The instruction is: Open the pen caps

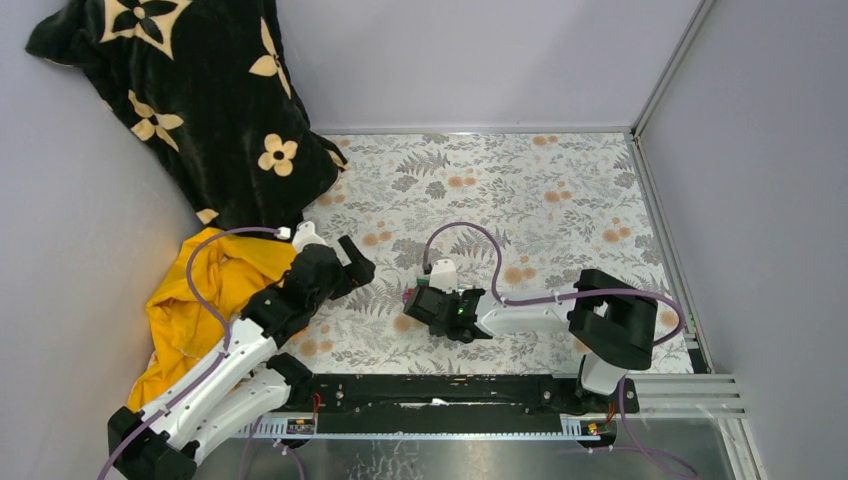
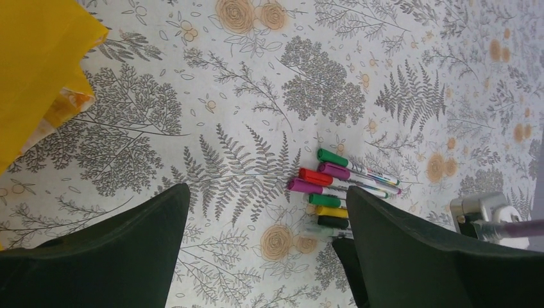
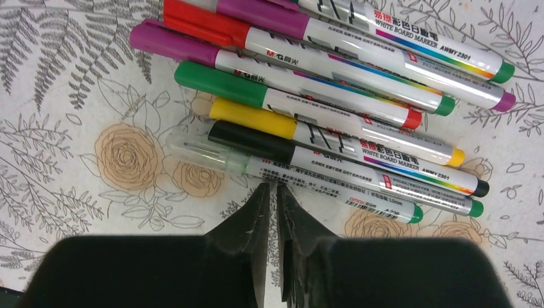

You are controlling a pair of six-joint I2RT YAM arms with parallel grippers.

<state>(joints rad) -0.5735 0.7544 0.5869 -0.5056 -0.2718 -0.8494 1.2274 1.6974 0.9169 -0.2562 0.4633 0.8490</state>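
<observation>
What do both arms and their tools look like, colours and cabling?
The left arm and right arm have white links and black joint housings; a purple cable loops along each. The left tool and right tool have matte black wedge-shaped fingers tapering to the tips. A small green light shows on the right wrist.

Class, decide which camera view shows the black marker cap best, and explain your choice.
The right wrist view: the black cap is close and sharp, between the yellow cap and a clear one. The left wrist view shows it small and distant. The top external view shows none of it; the right arm covers that spot.
</observation>
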